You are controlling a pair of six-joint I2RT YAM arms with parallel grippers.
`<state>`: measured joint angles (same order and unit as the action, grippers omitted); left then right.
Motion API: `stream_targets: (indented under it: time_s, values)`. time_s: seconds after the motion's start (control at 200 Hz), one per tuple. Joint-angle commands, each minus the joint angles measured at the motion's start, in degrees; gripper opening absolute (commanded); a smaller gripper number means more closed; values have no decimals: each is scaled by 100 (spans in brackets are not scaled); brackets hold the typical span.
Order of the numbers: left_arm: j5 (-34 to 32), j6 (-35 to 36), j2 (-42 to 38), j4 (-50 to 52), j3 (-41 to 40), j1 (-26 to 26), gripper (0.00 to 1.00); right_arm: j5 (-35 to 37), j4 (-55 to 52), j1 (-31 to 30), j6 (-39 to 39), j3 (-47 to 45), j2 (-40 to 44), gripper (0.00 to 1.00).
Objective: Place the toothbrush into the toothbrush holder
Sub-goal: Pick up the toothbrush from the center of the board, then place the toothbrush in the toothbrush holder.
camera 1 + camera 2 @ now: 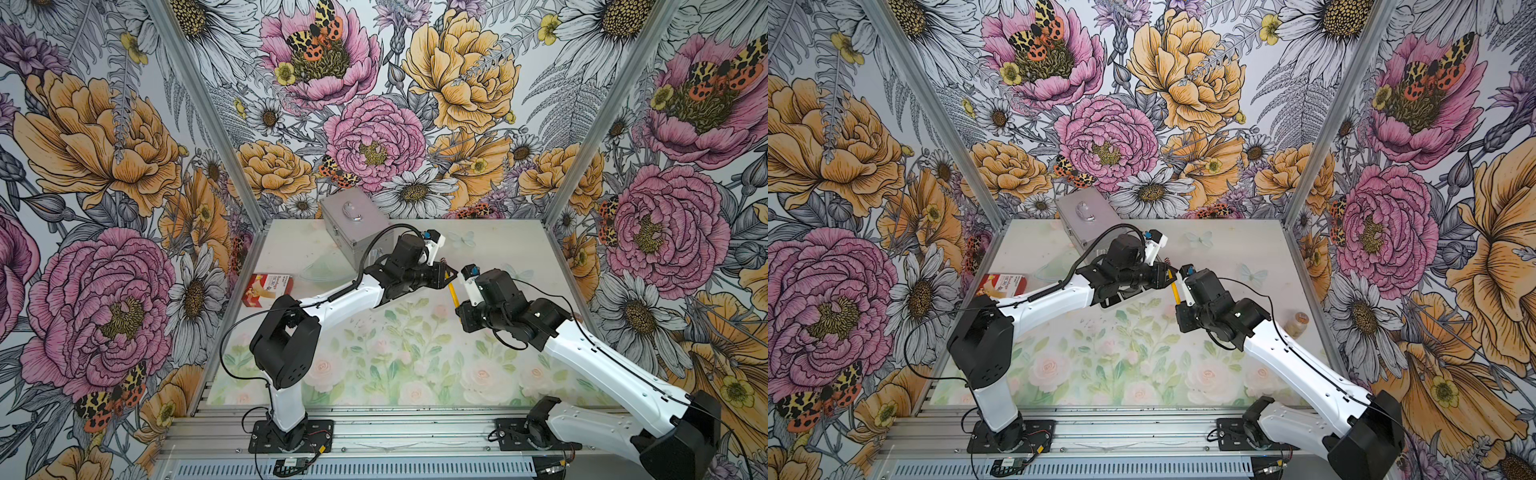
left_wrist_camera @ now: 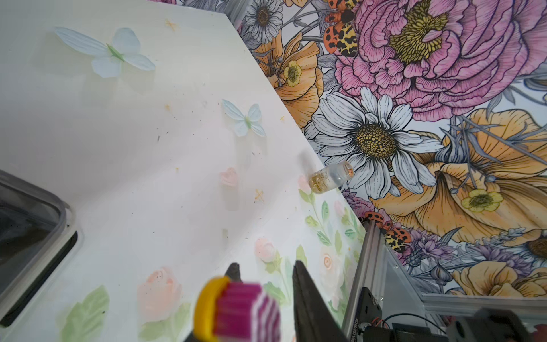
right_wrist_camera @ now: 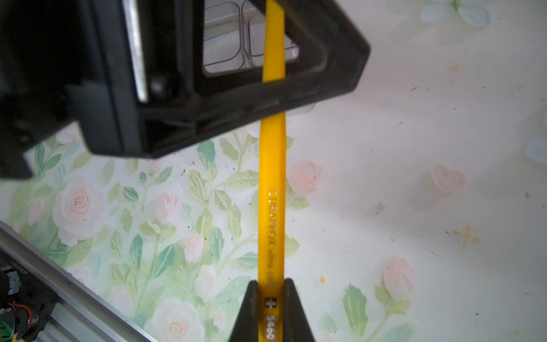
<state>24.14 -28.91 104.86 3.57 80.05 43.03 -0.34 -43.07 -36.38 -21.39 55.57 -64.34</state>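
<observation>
The toothbrush (image 3: 271, 207) is yellow with magenta and white bristles (image 2: 236, 305), and it hangs above the table between my two arms in both top views (image 1: 453, 293) (image 1: 1175, 291). My right gripper (image 3: 270, 284) is shut on the printed end of its handle. My left gripper (image 2: 265, 265) has its jaws drawn narrow around the brush-head end; the blurred head hides where they touch. The toothbrush holder's clear square cups (image 3: 225, 38) show beyond the left gripper, and one cup on the black base (image 2: 29, 222) sits beside it. The left arm hides most of the holder in both top views.
A silver metal case (image 1: 353, 224) stands at the back left. A red and white box (image 1: 268, 289) lies at the left edge. A small clear jar (image 1: 1296, 324) (image 2: 330, 177) sits by the right wall. Aluminium posts and floral walls enclose the table.
</observation>
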Motion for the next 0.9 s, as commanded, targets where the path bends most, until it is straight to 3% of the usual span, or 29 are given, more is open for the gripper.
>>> stream_targets:
  time_s: [0.0, 0.165, 0.27, 0.35, 0.455, 0.65, 0.761, 0.891]
  values:
    - [73, 126, 131, -112, 116, -26, 0, 113, 95, -36, 134, 226, -53, 0]
    - [-162, 122, -7, -102, -64, -82, 0, 123, 90, -43, 121, 197, -59, 0]
    - [-483, 351, -520, -58, -260, -84, 0, 171, 105, -62, 91, 200, 77, 0]
    - [-759, 568, -818, 19, -409, -116, 0, 248, 115, -53, 77, 217, 255, 23]
    - [-973, 705, -1179, 91, -562, -201, 0, 259, 98, -56, 99, 229, 458, 38]
    - [-2722, 1364, -2451, -196, -1345, -23, 0, 334, 44, -1, 225, 270, 635, 45]
    - [-4141, 2093, -3019, -821, -1901, 264, 0, 418, 53, 9, 240, 270, 529, 45]
    - [-4816, 2684, -3393, -1588, -2404, 355, 0, 386, 60, 17, 283, 245, 362, 45]
